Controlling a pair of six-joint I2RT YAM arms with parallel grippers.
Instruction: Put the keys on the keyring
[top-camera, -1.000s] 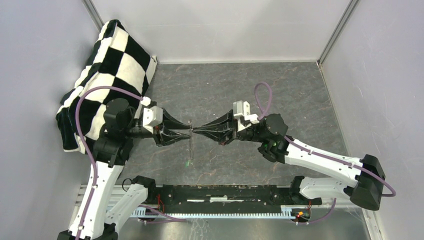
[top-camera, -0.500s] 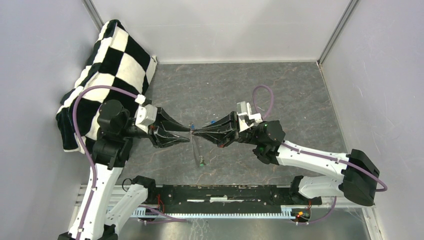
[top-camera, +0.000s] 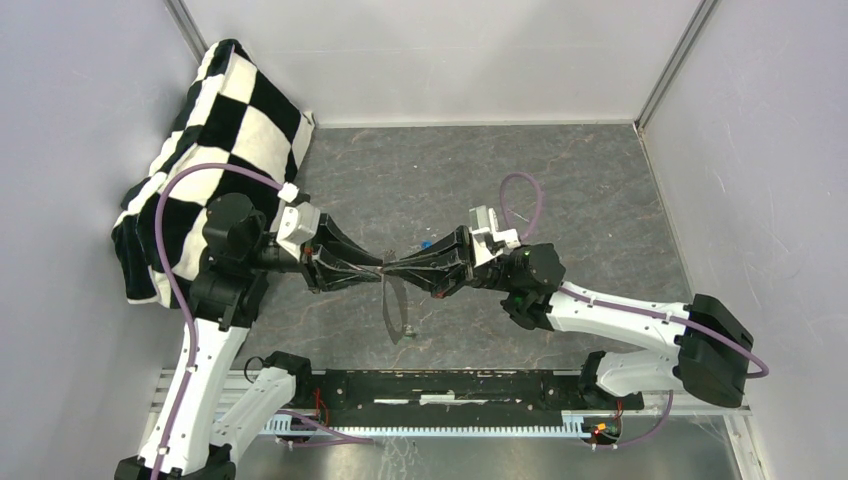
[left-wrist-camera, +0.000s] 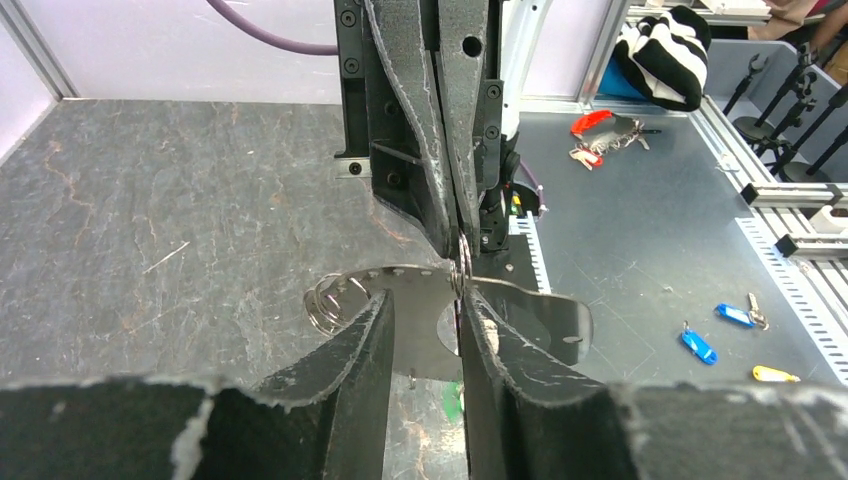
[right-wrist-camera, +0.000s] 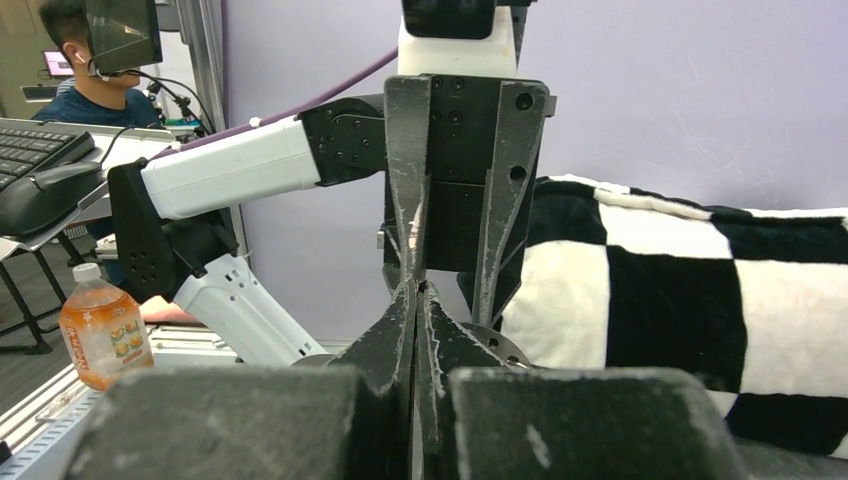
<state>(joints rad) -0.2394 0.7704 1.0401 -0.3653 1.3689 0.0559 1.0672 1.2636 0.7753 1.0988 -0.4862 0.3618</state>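
Observation:
The keyring (left-wrist-camera: 420, 330) looks here like a flat grey metal piece with a row of holes along its top edge and small split rings (left-wrist-camera: 325, 300) at one end. It hangs above the table between both grippers, edge-on in the top view (top-camera: 392, 305). My right gripper (top-camera: 388, 267) is shut on its top edge, as the left wrist view (left-wrist-camera: 458, 250) shows. My left gripper (left-wrist-camera: 427, 300) is open, with its fingertips against the piece. The green key (top-camera: 408, 329) dangles at the keyring's low end. The blue key (top-camera: 427, 242) lies on the table behind the right fingers.
A black-and-white checkered cloth (top-camera: 230, 130) is heaped in the back left corner. Grey walls close in the table on three sides. A black rail (top-camera: 450, 385) runs along the near edge. Coloured key tags (left-wrist-camera: 700, 345) lie on a metal surface beyond it.
The two grippers have closed the small gap between their tips. The hanging keyring with the green key has swung right and toward the near edge. The right arm has shifted left.

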